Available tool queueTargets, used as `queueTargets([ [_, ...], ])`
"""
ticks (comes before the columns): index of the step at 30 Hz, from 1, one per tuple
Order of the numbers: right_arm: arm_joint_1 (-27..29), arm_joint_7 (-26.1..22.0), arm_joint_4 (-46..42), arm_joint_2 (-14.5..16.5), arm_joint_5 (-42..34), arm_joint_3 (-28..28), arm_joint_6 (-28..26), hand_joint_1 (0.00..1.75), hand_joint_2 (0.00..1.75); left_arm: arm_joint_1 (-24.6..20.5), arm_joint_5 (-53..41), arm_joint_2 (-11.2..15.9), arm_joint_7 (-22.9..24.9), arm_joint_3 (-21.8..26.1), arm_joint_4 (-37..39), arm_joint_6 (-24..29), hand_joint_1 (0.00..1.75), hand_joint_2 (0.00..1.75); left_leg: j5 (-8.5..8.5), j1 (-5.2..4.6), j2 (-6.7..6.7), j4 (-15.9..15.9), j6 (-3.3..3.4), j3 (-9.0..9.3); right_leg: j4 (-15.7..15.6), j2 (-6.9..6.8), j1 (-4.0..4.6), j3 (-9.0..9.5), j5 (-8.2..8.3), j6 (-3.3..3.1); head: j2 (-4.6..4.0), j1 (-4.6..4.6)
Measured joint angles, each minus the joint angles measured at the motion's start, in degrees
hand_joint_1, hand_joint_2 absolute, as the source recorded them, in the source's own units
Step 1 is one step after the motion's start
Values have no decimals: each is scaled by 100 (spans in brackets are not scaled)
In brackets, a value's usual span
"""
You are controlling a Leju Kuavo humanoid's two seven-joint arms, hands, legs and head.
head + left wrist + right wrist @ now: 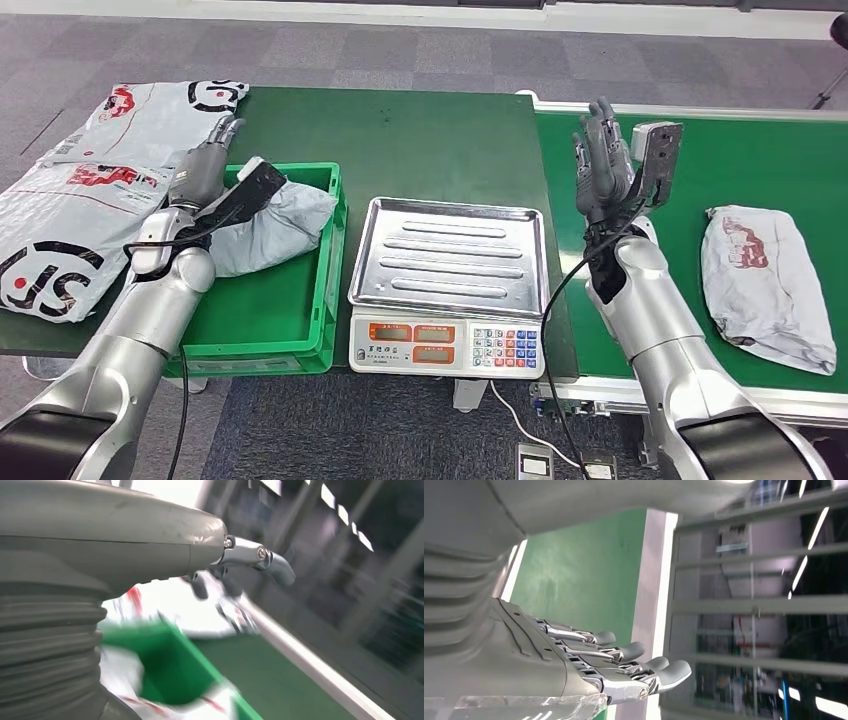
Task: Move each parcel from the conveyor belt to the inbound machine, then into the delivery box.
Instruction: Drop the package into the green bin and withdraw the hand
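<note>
My left hand (pixel 208 160) hovers empty, fingers apart, over the green delivery box (pixel 325 300) (a grey parcel (pixel 275 225) lies inside); my right hand (pixel 600 160) is raised, fingers straight and empty, above the conveyor belt (pixel 760 160), where another parcel (pixel 765 285) lies; the scale (pixel 447 265) stands between.

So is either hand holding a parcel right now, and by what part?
Neither. The right hand is raised with fingers straight, empty. The left hand hovers empty above the grey parcel lying in the green box.
</note>
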Motion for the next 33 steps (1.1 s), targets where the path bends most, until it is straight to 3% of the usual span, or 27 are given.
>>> queueTargets([
  [6,-20,-59,-131,68,543,60,-647,0,175,-3,1705,-443,-670,54,-296,-967,0,175,1,-3,-5,2,1,0,0,-4,-3,5,1,1,0,0],
  [14,46,-109,-313,257,1705,288,-1967,0,175,-397,3771,-1087,-1061,193,-24,-1917,0,175,1,-1,-8,2,1,3,0,-8,-1,5,1,1,0,0],
  [18,116,178,-222,316,2502,417,-2614,0,175,-567,4217,-1463,-1209,221,223,-1915,0,175,1,-3,-7,2,1,1,0,-7,-2,5,1,2,0,1],
  [22,162,816,-30,317,3759,503,-3200,0,175,-581,4399,-1709,-1332,221,299,-1735,0,175,0,-6,-6,2,2,2,-2,-6,-5,5,1,2,0,1],
  [26,284,1505,112,251,5118,495,-3432,0,175,-460,4453,-1779,-1429,220,281,-1604,0,175,-1,-5,-5,2,2,3,-2,-6,-4,4,1,2,0,0],
  [33,485,2159,271,26,6352,346,-3438,0,175,-237,4469,-1783,-1443,217,171,-1487,0,175,0,-5,-3,2,2,3,-2,-4,-4,3,1,2,0,1],
])
